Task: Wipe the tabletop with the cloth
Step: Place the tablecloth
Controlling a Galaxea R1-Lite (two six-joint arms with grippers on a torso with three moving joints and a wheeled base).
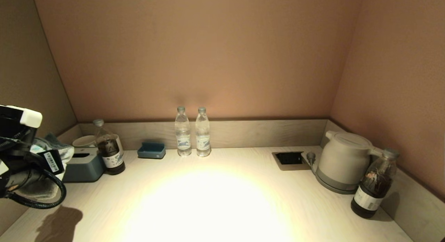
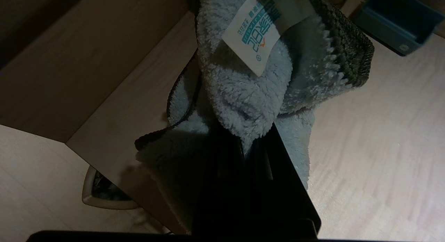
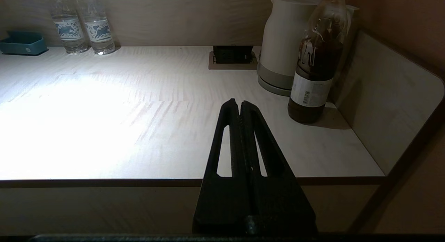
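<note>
My left gripper (image 2: 248, 150) is shut on the light-blue terry cloth (image 2: 243, 92), whose white tag (image 2: 252, 35) faces the camera. In the head view the cloth (image 1: 64, 152) is bunched at my left arm (image 1: 21, 162), held above the far left of the pale cream tabletop (image 1: 215, 200), beside the grey rim. The black socket recess (image 1: 288, 158) lies at the back right. My right gripper (image 3: 240, 104) is shut and empty, hanging just before the table's front edge (image 3: 104, 182); it is out of the head view.
Back left: a dark blue-grey tissue box (image 1: 83, 167), a white cup (image 1: 83, 141), a dark bottle (image 1: 110, 153) and a small blue tray (image 1: 151, 150). Two water bottles (image 1: 192, 132) stand at the back centre. A white kettle (image 1: 342, 162) and another dark bottle (image 1: 373, 184) stand at the right.
</note>
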